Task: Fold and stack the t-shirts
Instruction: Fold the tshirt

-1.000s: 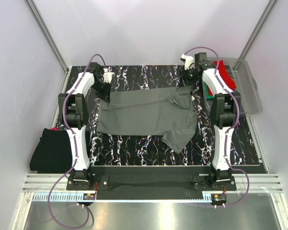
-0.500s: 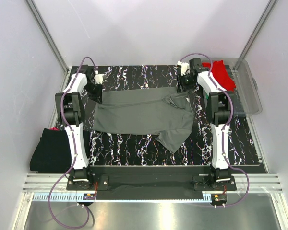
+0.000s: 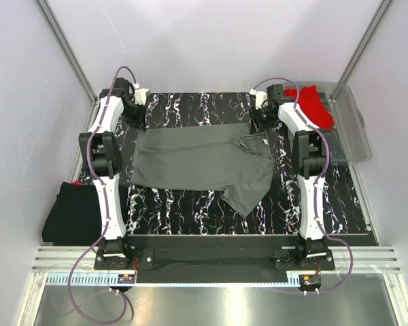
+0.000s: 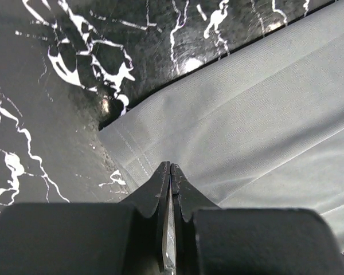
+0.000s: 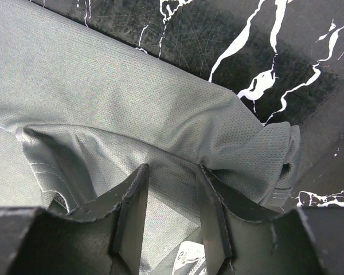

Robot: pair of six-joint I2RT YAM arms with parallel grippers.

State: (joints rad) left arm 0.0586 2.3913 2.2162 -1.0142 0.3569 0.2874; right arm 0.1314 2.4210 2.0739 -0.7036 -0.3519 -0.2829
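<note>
A dark grey t-shirt (image 3: 204,159) lies spread across the black marbled table (image 3: 190,204), with one sleeve hanging toward the near edge. My left gripper (image 3: 138,122) is at the shirt's far left corner. In the left wrist view the left gripper (image 4: 171,166) is shut, with nothing between the tips. My right gripper (image 3: 259,122) is at the far right, by the collar. In the right wrist view it (image 5: 173,167) stands open, its fingers astride the grey cloth (image 5: 132,91). A red t-shirt (image 3: 313,105) and a black t-shirt (image 3: 71,210) lie off to the sides.
The clear plastic tub (image 3: 353,132) stands at the back right with the red t-shirt in it. The black t-shirt sits folded off the table's left edge. Grey walls and metal rails close in the table on three sides.
The left arm has reached farther back and outward. The left jaws have stayed shut at the shirt's far left corner, and the shirt has shifted a little to the left.
</note>
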